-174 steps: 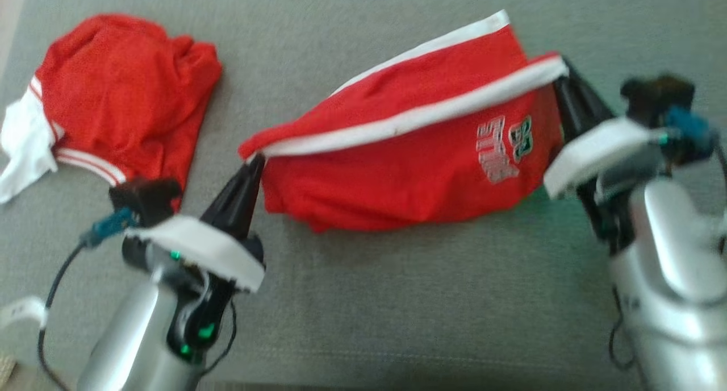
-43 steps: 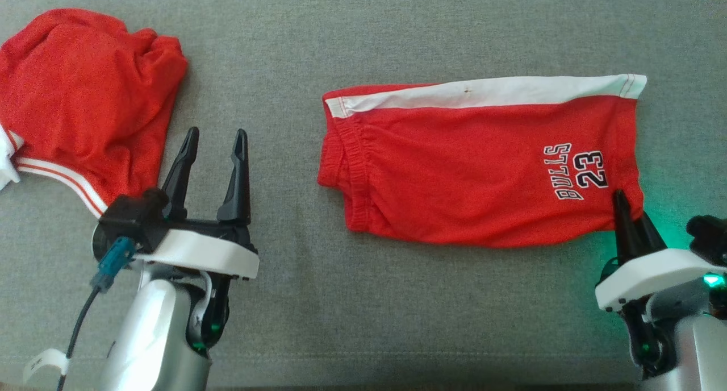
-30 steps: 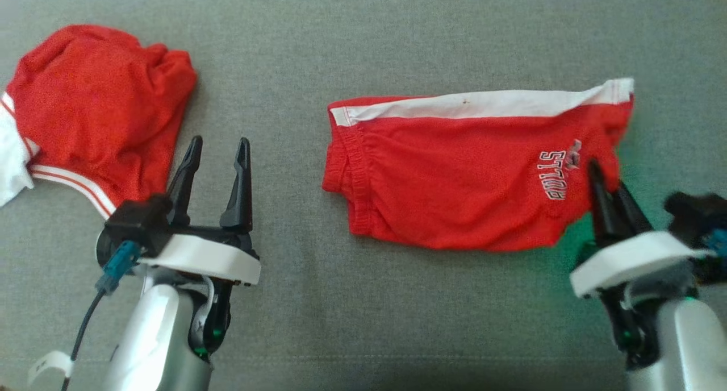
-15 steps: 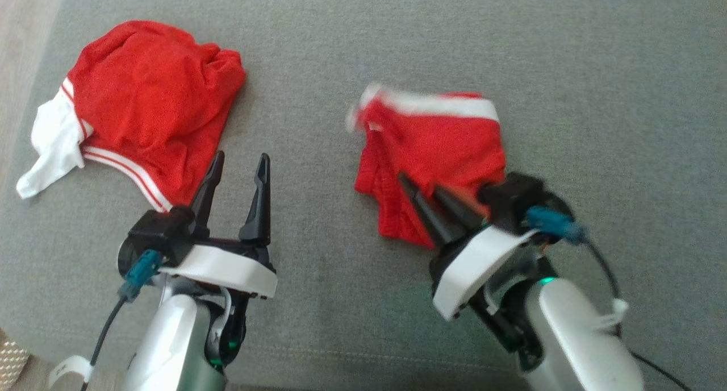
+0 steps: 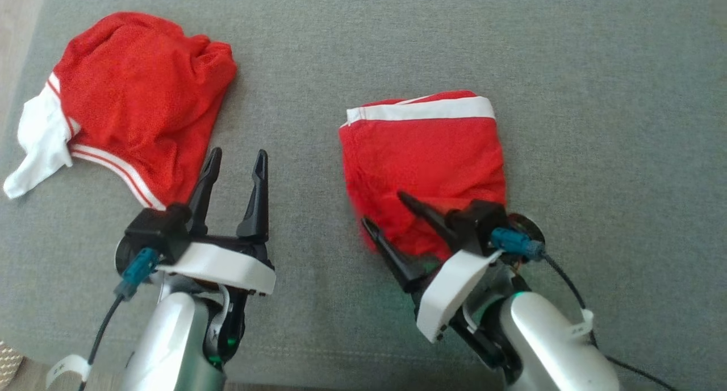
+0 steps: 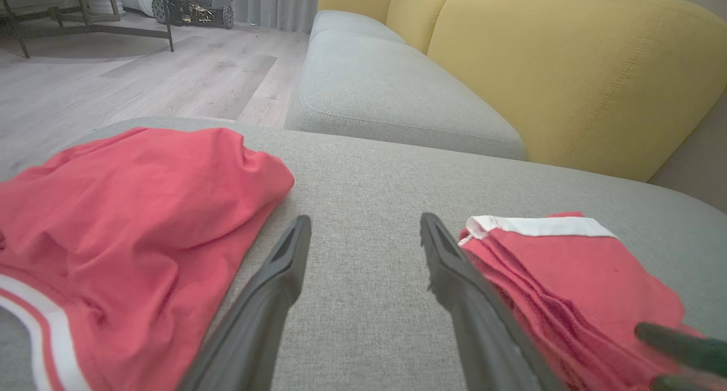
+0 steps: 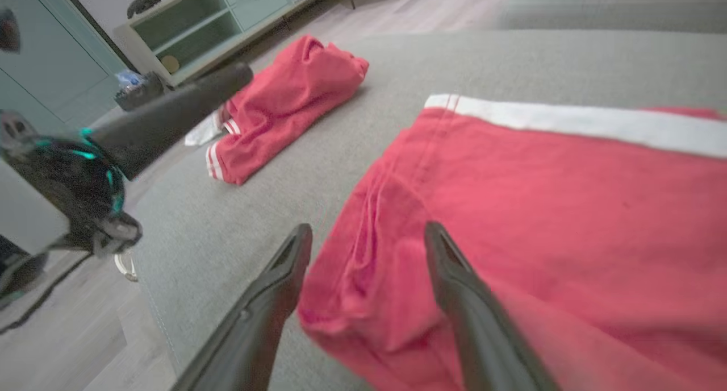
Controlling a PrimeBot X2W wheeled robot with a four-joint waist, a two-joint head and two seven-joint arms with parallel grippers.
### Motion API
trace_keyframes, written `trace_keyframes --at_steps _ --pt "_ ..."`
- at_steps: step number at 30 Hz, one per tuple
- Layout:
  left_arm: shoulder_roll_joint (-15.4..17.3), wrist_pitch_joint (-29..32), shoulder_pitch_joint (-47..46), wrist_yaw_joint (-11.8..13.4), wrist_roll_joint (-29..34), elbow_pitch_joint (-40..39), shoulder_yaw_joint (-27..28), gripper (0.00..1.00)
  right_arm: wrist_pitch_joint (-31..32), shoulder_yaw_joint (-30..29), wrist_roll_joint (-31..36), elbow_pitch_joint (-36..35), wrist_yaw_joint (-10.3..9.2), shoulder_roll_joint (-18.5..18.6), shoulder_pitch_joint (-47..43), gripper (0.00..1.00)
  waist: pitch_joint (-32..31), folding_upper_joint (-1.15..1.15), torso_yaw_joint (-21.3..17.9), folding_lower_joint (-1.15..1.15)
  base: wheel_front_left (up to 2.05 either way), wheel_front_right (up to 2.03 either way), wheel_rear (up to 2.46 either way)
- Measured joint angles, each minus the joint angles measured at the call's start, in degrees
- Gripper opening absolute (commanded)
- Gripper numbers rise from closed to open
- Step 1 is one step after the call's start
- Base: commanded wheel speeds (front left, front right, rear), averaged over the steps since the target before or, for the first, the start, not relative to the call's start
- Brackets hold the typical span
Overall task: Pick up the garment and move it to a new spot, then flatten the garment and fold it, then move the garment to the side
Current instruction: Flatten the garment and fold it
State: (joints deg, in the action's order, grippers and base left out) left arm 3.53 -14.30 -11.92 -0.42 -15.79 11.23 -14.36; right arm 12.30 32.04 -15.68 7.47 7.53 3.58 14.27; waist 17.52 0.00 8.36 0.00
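**Right jaws wide over the folded red shorts (image 5: 426, 158)**

Right jaws, lower centre of the head view: spread wide, gripping nothing. Straddle the lower left corner of the shorts, one of the fingers (image 5: 392, 256) over bare grey cushion (image 5: 596, 95), the other over red cloth. Point up and to the left in that frame.

Left jaws, lower left of the head view: likewise wide and empty. Hang over bare cushion, fingers (image 5: 257, 193) pointing up the frame, one tip just beside the lower edge of a second red garment (image 5: 136, 90).

Shorts: lie folded at the centre of the head view, white stripe along the top edge, gathered edge on the left. Rest on the cushion, well apart from the second garment.

Second garment: sits crumpled at the upper left, with striped trim and a white piece at its left end.

Left wrist view, beyond the cushion: yellow sofa backs (image 6: 568, 67) at upper right, wooden floor (image 6: 113, 78) at upper left.
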Motion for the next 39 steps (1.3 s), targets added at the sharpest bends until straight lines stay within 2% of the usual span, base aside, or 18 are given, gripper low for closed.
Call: trace_keyframes --at_steps 4,7,12,17,22,39 --pt "0.0 0.0 0.0 0.0 0.0 0.0 0.3 1.00 -2.8 -0.6 -0.3 -3.3 0.00 0.0 1.5 1.00 -0.2 0.00 -0.8 0.00 0.00 0.00 0.00" --pt "0.1 0.0 0.0 0.0 0.0 0.0 0.4 1.00 -4.8 -4.1 0.5 -6.1 0.00 0.0 1.5 1.00 -0.5 0.00 -1.3 0.00 0.00 0.00 0.00" --pt "0.3 0.0 0.0 0.0 0.0 0.0 0.7 1.00 -8.7 -14.5 2.8 -10.3 0.00 0.0 0.5 1.00 -1.1 0.00 -2.0 0.00 0.00 0.00 0.00" --pt "1.0 0.0 0.3 0.7 0.1 -0.5 1.9 1.00 -11.4 -25.6 4.9 -11.6 0.00 -0.1 -3.8 1.00 -2.1 0.00 -2.6 0.00 0.00 0.00 0.00" --pt "1.9 0.0 2.0 1.5 0.1 -1.7 2.4 1.00 -12.4 -32.4 6.8 -12.3 0.00 -0.3 -7.0 1.00 -3.0 0.00 -3.0 0.00 0.00 0.00 0.00" --pt "4.7 2.2 9.7 2.4 0.1 -5.4 2.2 1.00 -12.2 -33.2 7.8 -12.6 0.00 -0.9 -13.5 1.00 -9.5 0.00 -3.6 0.00 0.00 0.00 0.00"
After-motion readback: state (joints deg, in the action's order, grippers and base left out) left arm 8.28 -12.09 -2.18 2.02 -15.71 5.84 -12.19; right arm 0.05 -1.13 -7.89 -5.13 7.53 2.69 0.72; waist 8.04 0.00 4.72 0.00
